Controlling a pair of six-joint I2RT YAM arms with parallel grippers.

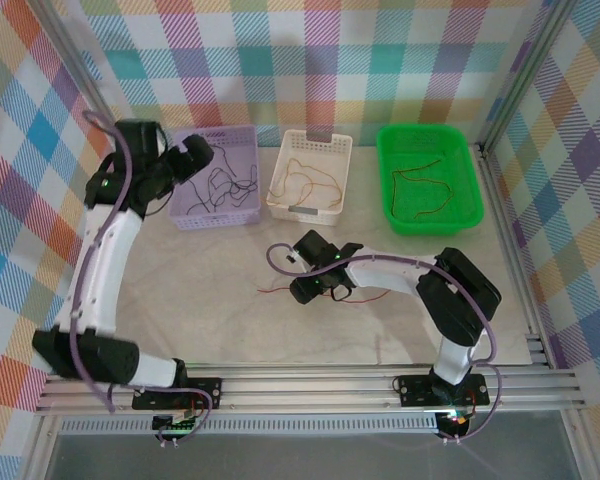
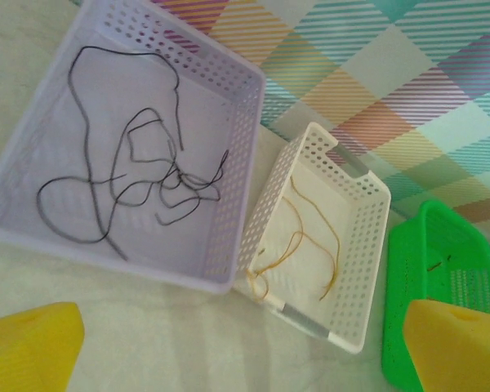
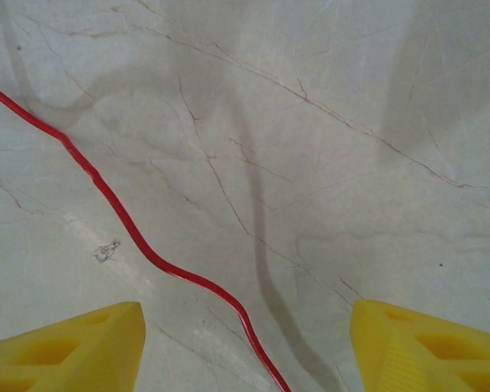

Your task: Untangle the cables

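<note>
The sorting was judged to be nearly complete. The black cables [image 2: 175,175] were seen lying in loose, overlapping loops in the purple basket [image 2: 237,147], the orange-yellow cables [image 2: 297,233] in the white basket [image 2: 355,261], and red cables [image 1: 420,168] in the green basket [image 1: 428,130]. One red cable [image 3: 122,220] was found out on the marble-patterned bench [image 3: 351,163], apart from any other strand as far as could be made out. The right jaws were spread wide just above the bench, that cable running between the yellow fingers [image 3: 65,343] and nothing gripped. The left jaws were likewise parted and empty, raised near the purple basket. It was judged that only this last red cable had yet to be picked up and placed in the green basket.
</note>
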